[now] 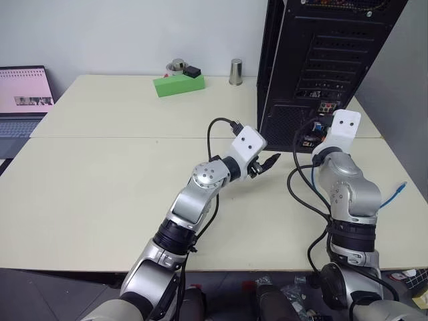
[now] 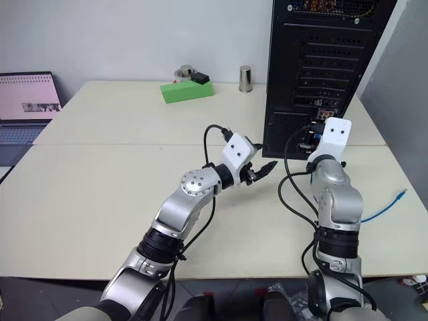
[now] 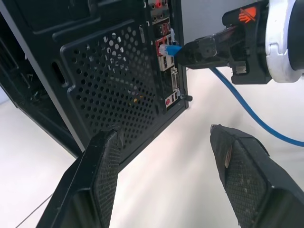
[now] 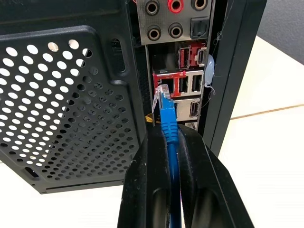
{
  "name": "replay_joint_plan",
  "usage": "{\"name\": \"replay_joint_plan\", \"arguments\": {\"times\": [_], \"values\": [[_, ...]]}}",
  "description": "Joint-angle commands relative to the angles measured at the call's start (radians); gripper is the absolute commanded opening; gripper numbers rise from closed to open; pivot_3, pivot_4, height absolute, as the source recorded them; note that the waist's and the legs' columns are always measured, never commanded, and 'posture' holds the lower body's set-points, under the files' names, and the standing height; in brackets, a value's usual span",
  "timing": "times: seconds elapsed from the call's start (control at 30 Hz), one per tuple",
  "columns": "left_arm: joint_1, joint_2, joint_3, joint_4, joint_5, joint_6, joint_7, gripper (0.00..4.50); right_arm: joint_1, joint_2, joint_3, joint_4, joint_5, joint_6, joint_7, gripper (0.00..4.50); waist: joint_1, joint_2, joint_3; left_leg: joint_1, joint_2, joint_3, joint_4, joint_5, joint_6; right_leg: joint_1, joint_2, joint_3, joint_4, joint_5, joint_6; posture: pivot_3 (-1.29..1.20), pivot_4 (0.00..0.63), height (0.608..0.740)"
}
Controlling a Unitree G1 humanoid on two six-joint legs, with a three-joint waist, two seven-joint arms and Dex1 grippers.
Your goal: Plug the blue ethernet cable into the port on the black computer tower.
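Note:
The black computer tower (image 1: 321,53) stands at the back right of the table, rear panel facing me. My right gripper (image 4: 168,135) is shut on the blue ethernet cable (image 4: 169,142) just behind its clear plug (image 4: 162,96). The plug's tip sits at the mouth of a port (image 4: 166,84) in the red block on the rear panel; how deep it sits I cannot tell. From the gripper the cable trails down to the table, its free end (image 1: 401,185) lying at the right. My left gripper (image 1: 267,162) hovers open and holds nothing, left of the tower's mesh vent (image 3: 114,80).
A laptop (image 1: 23,100) sits at the far left. A green box (image 1: 178,84), a tape roll (image 1: 177,65) and a metal cup (image 1: 235,71) stand along the back edge. Black robot cables (image 1: 297,180) loop over the table between my arms.

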Motion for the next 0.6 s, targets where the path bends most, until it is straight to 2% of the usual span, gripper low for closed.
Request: {"name": "replay_joint_plan", "arguments": {"times": [0.03,0.6], "values": [[-0.015,-0.01,0.027,-0.019,-0.016,-0.025,-0.008,3.09,-0.032,-0.011,-0.007,-0.02,-0.002,-0.025,-0.001,0.0,0.0,0.0,0.0,0.0,0.0,0.0,0.0,0.0,0.0,0.0,0.0,0.0,0.0,0.0,0.0,0.0,0.15,0.74],[-0.015,-0.01,0.027,-0.02,-0.012,-0.025,-0.013,3.09,-0.038,-0.009,-0.021,0.009,-0.006,-0.034,-0.011,0.0,0.0,0.0,0.0,0.0,0.0,0.0,0.0,0.0,0.0,0.0,0.0,0.0,0.0,0.0,0.0,0.0,0.15,0.74]]}}
